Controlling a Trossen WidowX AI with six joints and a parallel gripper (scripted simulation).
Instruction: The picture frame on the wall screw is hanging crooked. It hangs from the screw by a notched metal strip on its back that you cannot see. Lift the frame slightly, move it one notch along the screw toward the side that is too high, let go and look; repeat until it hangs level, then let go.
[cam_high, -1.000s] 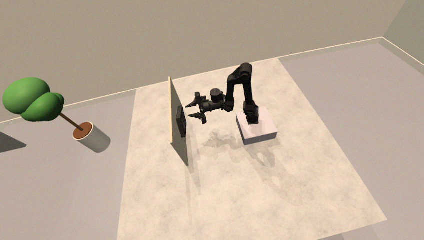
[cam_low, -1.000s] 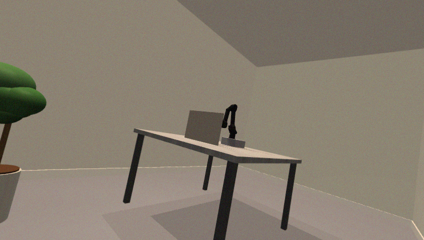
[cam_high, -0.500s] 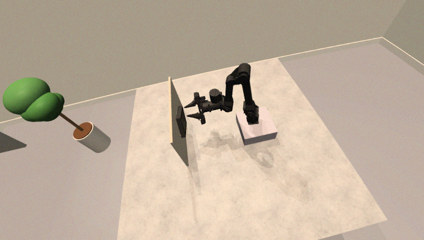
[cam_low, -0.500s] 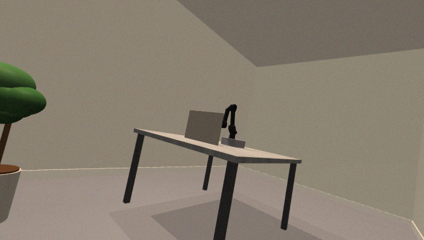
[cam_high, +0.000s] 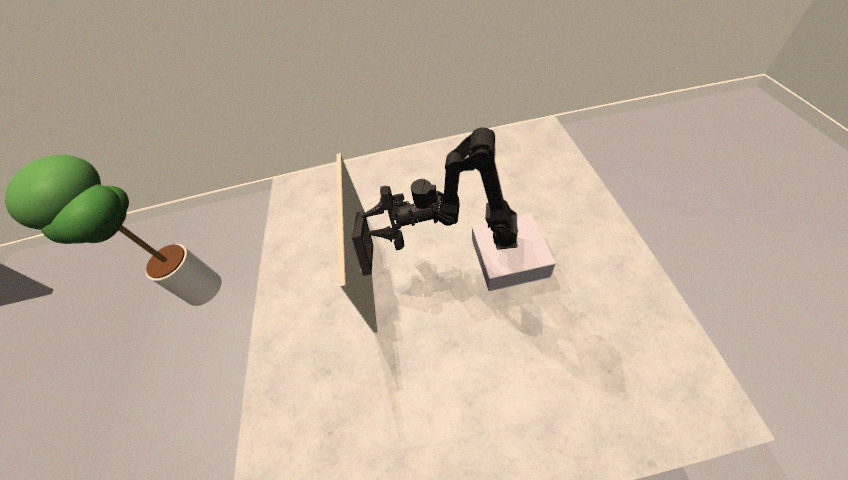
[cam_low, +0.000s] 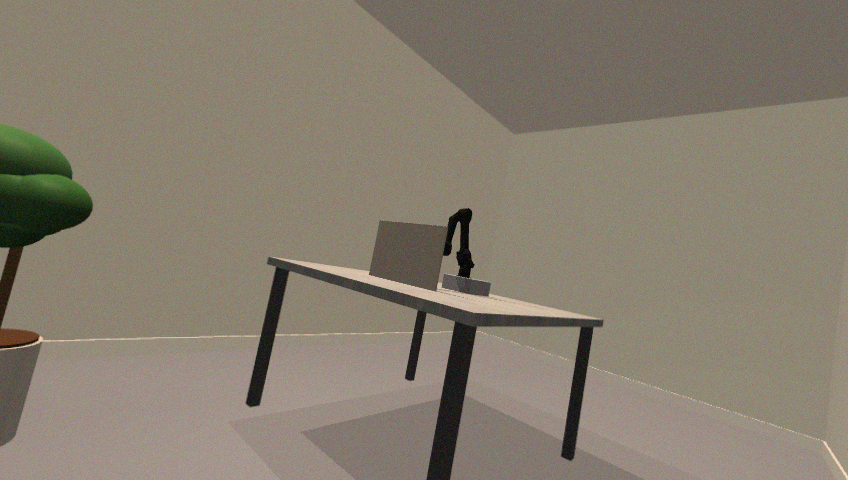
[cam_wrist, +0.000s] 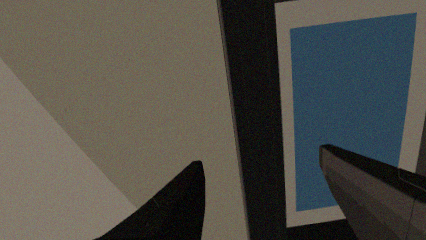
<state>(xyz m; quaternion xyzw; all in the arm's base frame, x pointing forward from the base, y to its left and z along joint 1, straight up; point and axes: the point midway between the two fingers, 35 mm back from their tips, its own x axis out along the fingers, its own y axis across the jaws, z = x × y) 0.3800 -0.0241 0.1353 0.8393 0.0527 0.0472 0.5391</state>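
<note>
The dark picture frame (cam_high: 359, 252) (cam_wrist: 255, 100) hangs on the upright panel (cam_high: 341, 220) (cam_low: 407, 255). In the wrist view it has a white mat and a blue picture, whose top edge slopes up to the right. That view is oblique, so I cannot tell the frame's true tilt. The screw and notched strip are hidden. My gripper (cam_high: 365, 224) (cam_wrist: 260, 162) is open at the frame. In the wrist view one finger shows left of the frame's left bar and the other in front of the blue picture. I cannot tell whether either touches it. The panel hides the frame in the exterior view.
The arm stands on a pale block (cam_high: 523, 264) (cam_low: 476, 287) in front of the panel, on the table (cam_high: 505, 386) (cam_low: 357, 285). The panel stands upright close to the fingertips. A potted plant (cam_high: 193, 279) (cam_low: 17, 380) stands beyond the table, behind the panel.
</note>
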